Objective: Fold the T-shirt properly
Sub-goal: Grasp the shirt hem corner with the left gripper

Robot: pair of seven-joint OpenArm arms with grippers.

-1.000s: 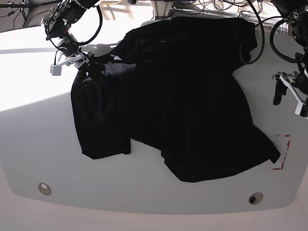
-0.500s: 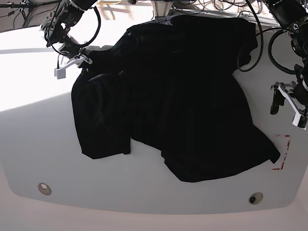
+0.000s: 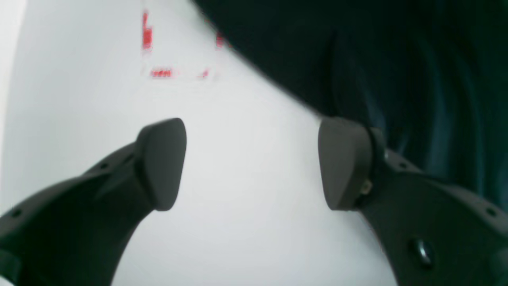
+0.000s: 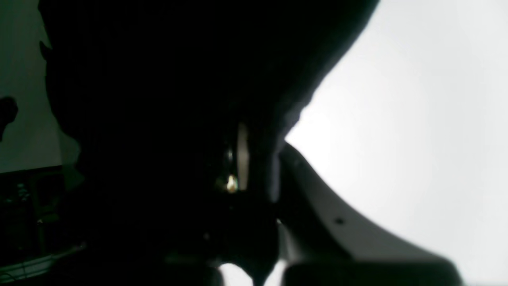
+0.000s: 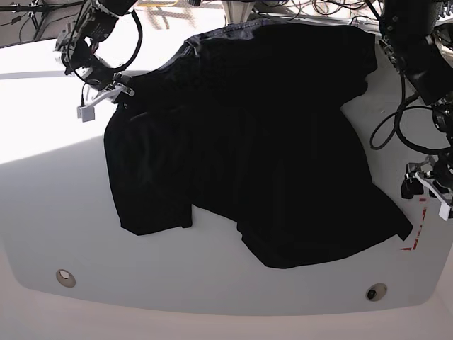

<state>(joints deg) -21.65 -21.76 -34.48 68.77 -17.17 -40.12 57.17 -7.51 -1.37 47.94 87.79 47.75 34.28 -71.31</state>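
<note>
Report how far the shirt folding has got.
Done: nothing folded yet; the shirt lies spread and rumpled on the table. In hand: the right pincer is shut on cloth at the shirt's edge, while the left pincer hangs open over bare table beside the shirt's other edge, near the red marks. Left: the left grasp and every fold.

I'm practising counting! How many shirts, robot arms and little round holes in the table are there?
T-shirt: 1
Robot arms: 2, with the left end effector and the right end effector
Round holes: 2, one here and one here
Total: 5
</note>
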